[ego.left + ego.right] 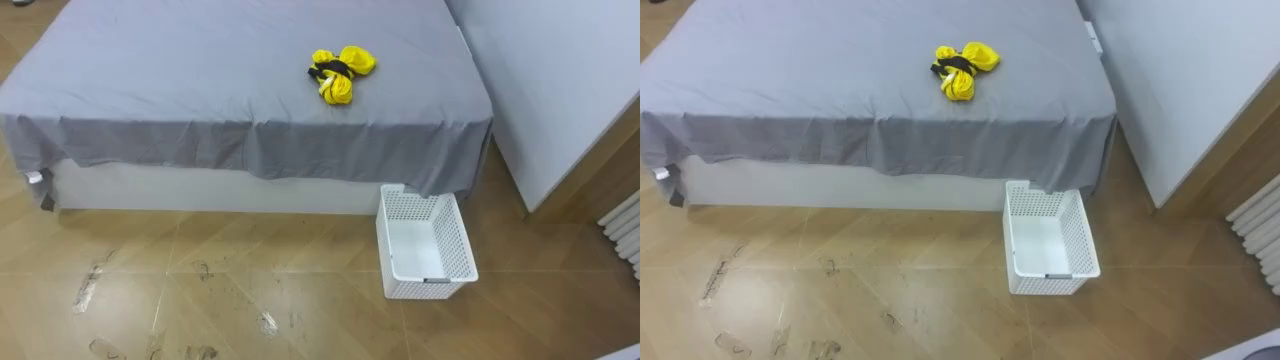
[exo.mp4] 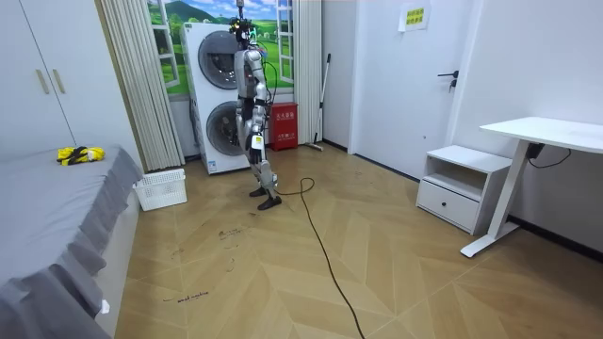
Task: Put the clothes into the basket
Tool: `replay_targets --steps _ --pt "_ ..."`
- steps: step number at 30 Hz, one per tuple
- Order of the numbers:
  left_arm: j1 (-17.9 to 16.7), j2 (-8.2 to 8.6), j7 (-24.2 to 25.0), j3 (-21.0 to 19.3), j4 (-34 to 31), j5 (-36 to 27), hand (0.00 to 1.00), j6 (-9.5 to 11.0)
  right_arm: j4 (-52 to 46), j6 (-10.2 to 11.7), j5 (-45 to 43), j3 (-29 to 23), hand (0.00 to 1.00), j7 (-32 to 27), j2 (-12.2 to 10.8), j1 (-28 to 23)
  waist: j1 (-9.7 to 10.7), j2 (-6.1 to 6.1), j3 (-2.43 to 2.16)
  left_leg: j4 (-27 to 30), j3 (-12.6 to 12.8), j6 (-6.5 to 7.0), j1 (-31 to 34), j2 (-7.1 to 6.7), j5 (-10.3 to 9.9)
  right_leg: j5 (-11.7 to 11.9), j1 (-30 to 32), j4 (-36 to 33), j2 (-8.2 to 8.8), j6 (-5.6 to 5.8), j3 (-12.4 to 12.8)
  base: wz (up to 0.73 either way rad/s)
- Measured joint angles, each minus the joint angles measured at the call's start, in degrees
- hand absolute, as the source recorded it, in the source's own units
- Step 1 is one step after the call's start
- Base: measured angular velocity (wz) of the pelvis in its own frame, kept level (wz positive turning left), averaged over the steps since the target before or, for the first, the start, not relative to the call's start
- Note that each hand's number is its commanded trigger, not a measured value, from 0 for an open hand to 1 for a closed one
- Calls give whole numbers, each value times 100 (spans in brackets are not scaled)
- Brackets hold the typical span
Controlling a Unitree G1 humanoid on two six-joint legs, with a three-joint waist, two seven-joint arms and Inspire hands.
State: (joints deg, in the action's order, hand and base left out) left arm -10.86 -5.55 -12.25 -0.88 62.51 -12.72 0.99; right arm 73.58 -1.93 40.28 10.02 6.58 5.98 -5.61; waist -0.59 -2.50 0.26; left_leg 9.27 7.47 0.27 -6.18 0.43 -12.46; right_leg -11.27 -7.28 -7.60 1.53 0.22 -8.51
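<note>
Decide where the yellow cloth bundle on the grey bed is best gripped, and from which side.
Probably at its middle, where a black band gathers the yellow cloth bundle; come down from above across the near edge of the grey bed, since it lies low and soft on the sheet.

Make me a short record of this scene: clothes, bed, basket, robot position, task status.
clothes: yellow bundle with a black band, lying on the bed
bed: grey sheet hanging over the edge
basket: white perforated basket, on the wooden floor at the bed's corner, nothing in it
robot position: in front of the stacked washing machines, away from the bed
task status: clothes not yet in the basket
</note>
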Motion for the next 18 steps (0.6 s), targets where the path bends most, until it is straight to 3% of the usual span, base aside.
replay_targets --steps 18 --pt "-1 -8 71 101 35 158 0 87 18 6 -5 -10 0 50 -1 -9 46 27 19 -1 17 1 -30 -1 -1 -2 -98 -5 3 2 6 0"
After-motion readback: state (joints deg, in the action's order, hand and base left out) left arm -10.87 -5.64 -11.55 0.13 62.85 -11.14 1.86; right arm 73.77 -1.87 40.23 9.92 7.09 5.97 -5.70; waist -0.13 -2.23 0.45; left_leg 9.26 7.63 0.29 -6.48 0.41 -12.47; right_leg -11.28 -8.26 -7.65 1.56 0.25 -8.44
